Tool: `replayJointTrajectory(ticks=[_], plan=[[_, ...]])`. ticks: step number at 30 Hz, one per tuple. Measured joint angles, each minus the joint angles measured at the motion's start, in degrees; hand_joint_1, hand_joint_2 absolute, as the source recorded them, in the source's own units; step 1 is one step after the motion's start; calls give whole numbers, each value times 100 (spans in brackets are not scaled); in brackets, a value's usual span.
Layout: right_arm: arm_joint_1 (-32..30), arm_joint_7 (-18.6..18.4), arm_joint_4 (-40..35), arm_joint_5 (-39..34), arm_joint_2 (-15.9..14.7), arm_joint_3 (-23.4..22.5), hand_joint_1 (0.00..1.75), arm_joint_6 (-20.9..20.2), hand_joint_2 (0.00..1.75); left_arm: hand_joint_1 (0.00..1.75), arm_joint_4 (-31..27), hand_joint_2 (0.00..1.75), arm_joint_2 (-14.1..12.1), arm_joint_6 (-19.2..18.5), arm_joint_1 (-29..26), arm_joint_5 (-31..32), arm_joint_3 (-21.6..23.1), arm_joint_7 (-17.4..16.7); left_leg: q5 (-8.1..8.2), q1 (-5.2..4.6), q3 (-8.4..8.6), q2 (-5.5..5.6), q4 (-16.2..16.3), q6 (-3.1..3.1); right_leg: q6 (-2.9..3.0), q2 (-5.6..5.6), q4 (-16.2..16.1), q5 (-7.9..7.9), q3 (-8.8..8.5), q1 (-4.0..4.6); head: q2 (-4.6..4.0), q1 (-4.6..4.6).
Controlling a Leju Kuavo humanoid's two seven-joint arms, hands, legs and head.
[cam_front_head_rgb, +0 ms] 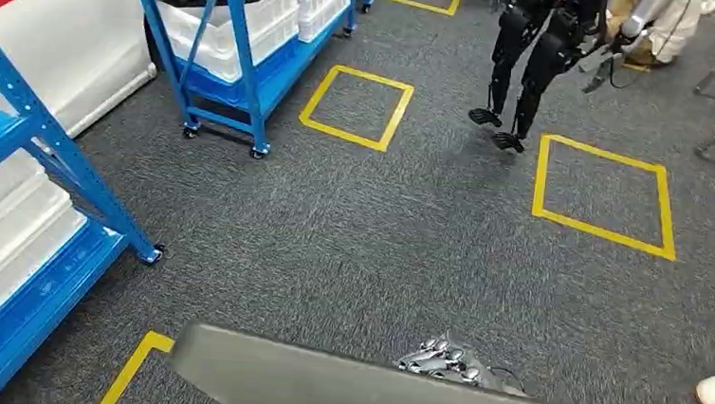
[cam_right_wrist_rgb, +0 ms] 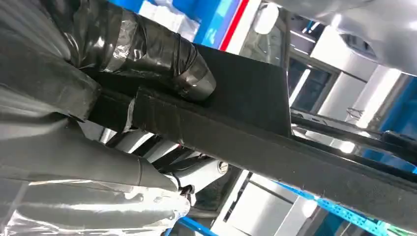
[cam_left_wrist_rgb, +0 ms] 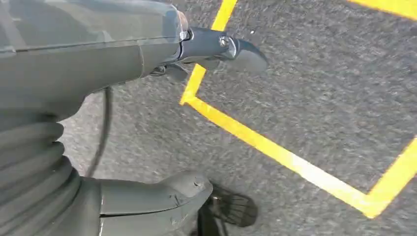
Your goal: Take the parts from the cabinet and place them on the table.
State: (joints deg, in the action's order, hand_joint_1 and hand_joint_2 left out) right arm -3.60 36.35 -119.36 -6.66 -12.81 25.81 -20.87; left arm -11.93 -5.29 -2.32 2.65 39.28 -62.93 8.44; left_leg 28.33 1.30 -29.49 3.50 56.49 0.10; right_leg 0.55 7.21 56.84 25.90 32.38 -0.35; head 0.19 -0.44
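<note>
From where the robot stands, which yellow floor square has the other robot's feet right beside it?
The right-hand yellow square: the black robot's feet stand at its upper-left corner. The square by the blue rack sits farther left.

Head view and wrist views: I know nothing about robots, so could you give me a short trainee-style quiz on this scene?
1. True or false: the right hand grips a flat dark panel.
2. The squares taped on the floor are: A red, B yellow, C green.
3. Fill in: the white bins sit on ___ racks.
Key: 1 true; 2 B; 3 blue.
</note>
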Motion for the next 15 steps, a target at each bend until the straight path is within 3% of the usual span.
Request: replayJointTrajectory(ticks=[2, 3, 4, 6, 7, 8, 9, 10, 11, 12, 13, 15], plan=[[-3, 2, 52, -114, 48, 0, 175, -84, 175, 0, 0, 175, 7, 79, 26, 6, -4, 72, -41, 34, 15, -140, -20, 90, -37, 79, 36, -8, 47, -10, 0, 0], [-4, 7, 79, -169, 75, 0, 175, -123, 175, 0, 0, 175, 0, 92, 52, 6, -15, 107, -47, 21, 15, -205, -21, 114, -53, -305, 183, 99, 102, 25, 0, 4], [18, 9, 105, -206, 107, 0, 175, -162, 175, 0, 0, 175, 2, 88, 50, 4, -39, 147, -43, 3, 14, -269, -21, 147, -82, -543, 531, 320, 265, 23, 0, 0], [16, 33, 171, -289, 153, -7, 175, -234, 175, 0, 0, 175, 4, 70, 17, 26, -52, 197, -34, -33, 9, -420, -19, 160, -111, -677, 1465, 762, 724, 3, -2, 0], [3, 61, 204, -335, 179, -24, 175, -269, 175, 0, 0, 175, 2, 64, 7, 35, -61, 221, -25, -45, 8, -504, -18, 164, -109, -691, 1854, 874, 925, 2, -2, 2], [-5, 92, 236, -407, 208, -44, 175, -315, 175, 0, 0, 175, 2, 53, 8, 35, -70, 249, -15, -57, 13, -576, -19, 169, -100, -692, 1928, 829, 975, 1, -2, 2], [-15, 96, 269, -511, 240, -87, 175, -395, 175, 0, 0, 175, 2, 29, 16, 35, -77, 277, -3, -70, 27, -644, -20, 169, -71, -694, 1719, 654, 877, 7, -2, 0], [-27, 96, 295, -615, 276, -142, 175, -462, 175, 0, 0, 175, 4, 2, 27, 35, -85, 295, 7, -74, 50, -706, -28, 166, -19, -713, 1265, 402, 638, 32, -2, 2], [-32, 90, 317, -707, 308, -210, 175, -523, 175, 0, 0, 175, 4, -20, 37, 35, -94, 310, 16, -75, 79, -759, -45, 164, 49, -801, 696, 158, 336, 86, -2, 2], [-33, 85, 335, -768, 330, -276, 175, -569, 175, 0, 0, 175, 7, -37, 45, 35, -103, 324, 20, -71, 119, -811, -64, 160, 151, -1096, 147, -6, 21, 180, 0, 2], [-24, 74, 346, -807, 363, -348, 175, -608, 175, 0, 0, 175, 28, -57, 42, 46, -111, 332, 46, -89, 142, -863, -73, 123, 200, -1310, -34, 76, -56, 234, -2, 2], [-34, 52, 389, -918, 448, -492, 175, -728, 175, 0, 0, 175, 37, -105, 42, 54, -127, 343, 65, -69, 155, -990, -90, 86, 229, -1144, -42, 63, -23, 266, 0, 2]])
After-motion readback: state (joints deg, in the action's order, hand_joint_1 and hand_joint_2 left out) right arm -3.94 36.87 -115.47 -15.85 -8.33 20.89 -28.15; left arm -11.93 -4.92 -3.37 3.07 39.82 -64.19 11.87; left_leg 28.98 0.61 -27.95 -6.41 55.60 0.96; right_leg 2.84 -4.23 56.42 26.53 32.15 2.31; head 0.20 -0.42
